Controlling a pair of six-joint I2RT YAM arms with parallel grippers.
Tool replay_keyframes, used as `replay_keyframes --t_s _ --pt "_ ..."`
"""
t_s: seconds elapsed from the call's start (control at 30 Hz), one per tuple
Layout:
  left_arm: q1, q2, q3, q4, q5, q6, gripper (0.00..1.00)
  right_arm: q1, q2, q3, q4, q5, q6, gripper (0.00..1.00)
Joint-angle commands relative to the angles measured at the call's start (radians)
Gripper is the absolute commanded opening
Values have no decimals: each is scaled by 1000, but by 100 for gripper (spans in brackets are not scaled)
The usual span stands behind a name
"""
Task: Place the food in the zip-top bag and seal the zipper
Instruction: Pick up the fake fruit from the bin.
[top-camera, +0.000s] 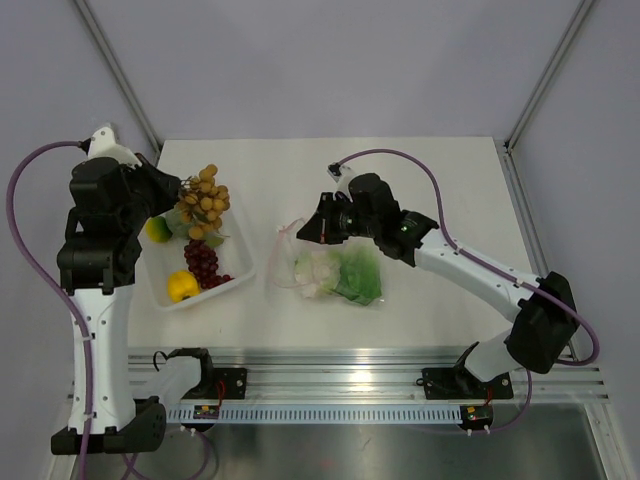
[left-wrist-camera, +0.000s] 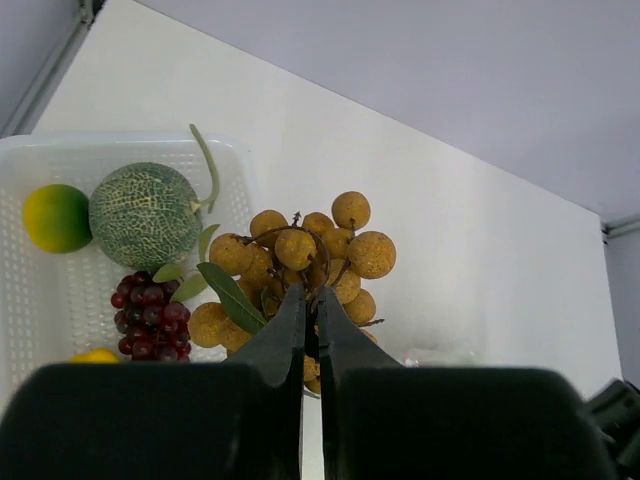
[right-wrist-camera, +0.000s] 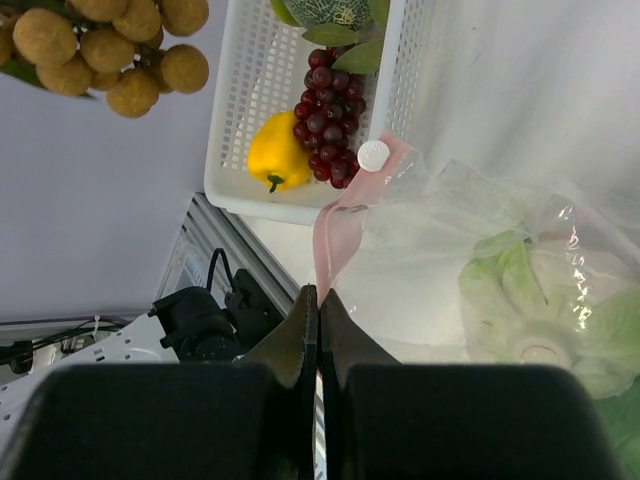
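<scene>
1. Top external view: the left hand (top-camera: 182, 195) was clamped on the bunch of tan-brown balls (top-camera: 204, 200), holding it above the far end of the white tray (top-camera: 243, 272), apparently partway into a carry toward the bag. The zip-top bag (top-camera: 290, 265) lay on the table (top-camera: 430, 180) just right of the tray, with the lettuce (top-camera: 360, 275) and the pale vegetable (top-camera: 318, 272) already inside. The right hand (top-camera: 300, 232) held the bag's mouth edge, probably so the opening would gape toward the tray.

2. Left wrist view: the left hand's jaws were pressed together on the bunch's stem, with the balls clustered around the tips. Gripping the stem rather than a round ball looked like the surer hold. Below, the dark red grapes (left-wrist-camera: 150, 320), a netted melon (left-wrist-camera: 145, 215) and a green-yellow fruit (left-wrist-camera: 57, 217) lay in the tray.

3. Right wrist view: the right hand's jaws were together, pinching the zipper (right-wrist-camera: 335, 230), whose pink strip ran up from the tips to the bag's mouth. The yellow piece (right-wrist-camera: 275, 155) lay beside the grapes in the tray beyond. The bunch hung at upper left, well apart from the mouth, so I judged that it was not yet over the opening.
</scene>
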Motion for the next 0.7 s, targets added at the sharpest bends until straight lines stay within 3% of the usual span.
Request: replay_keyframes --t_s 0.0,0.4,0.67 --pt "-3 -1 25 -37 154 -2 0 11 11 55 42 35 -10 0" --pt "-6 -59 -187 127 585 -186 0 -39 63 100 85 -14 32 0" --pt "-6 -80 -250 167 642 -246 0 -39 40 91 89 -6 42 0"
